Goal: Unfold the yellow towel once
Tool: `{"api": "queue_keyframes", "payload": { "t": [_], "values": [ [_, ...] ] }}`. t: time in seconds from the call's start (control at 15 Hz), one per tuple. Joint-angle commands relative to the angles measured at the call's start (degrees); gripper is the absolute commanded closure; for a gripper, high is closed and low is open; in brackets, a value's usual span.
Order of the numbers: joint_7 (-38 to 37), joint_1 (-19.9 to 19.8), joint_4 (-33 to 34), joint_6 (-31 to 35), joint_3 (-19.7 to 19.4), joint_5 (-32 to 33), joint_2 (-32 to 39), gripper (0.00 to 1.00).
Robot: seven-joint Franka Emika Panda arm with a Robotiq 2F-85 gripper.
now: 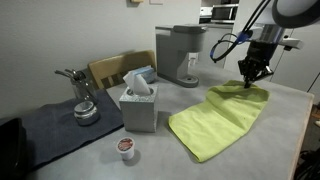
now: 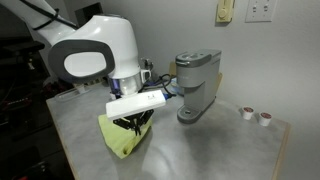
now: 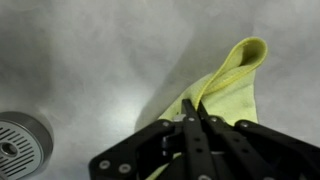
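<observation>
Black hand (image 1: 250,74) clamped on corner of thin lime-yellow cloth towel (image 1: 218,122), far edge of grey counter (image 1: 290,130) (corner held up, likely to peel fold open).

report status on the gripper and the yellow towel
Gripper shut on the yellow towel at its far corner. Corner lifted, rest lying flat. Tissue box close beside it, not touching.

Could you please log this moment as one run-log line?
fingers: shut on yellow towel edge | rest: on table | unfold: not yet done
</observation>
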State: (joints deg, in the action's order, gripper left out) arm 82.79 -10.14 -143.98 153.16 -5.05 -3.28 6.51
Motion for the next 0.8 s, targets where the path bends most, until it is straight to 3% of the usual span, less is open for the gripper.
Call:
{"api": "queue_keyframes", "payload": {
  "t": [0.0,0.07,0.13,0.2,0.27,0.47,0.73],
  "values": [
    [-0.3,-1.1,-0.9,2.8,-0.4,-2.7,1.0,0.92],
    [-1.5,-1.1,-1.1,3.2,-0.7,-2.4,1.1,0.76],
    [-3.9,-0.9,-1.3,3.4,-1.1,-1.8,1.3,0.94],
    [-7.1,-0.8,-1.5,3.7,-1.6,-1.2,1.5,0.62],
    [-9.9,-0.7,-1.9,4.4,-1.9,-1.1,1.4,0.6],
    [-20.1,-0.1,-3.2,6.5,-3.0,1.9,0.5,0.41],
    [-39.1,1.6,-4.6,3.5,-4.5,12.3,-3.3,0.13]
  ]
}}
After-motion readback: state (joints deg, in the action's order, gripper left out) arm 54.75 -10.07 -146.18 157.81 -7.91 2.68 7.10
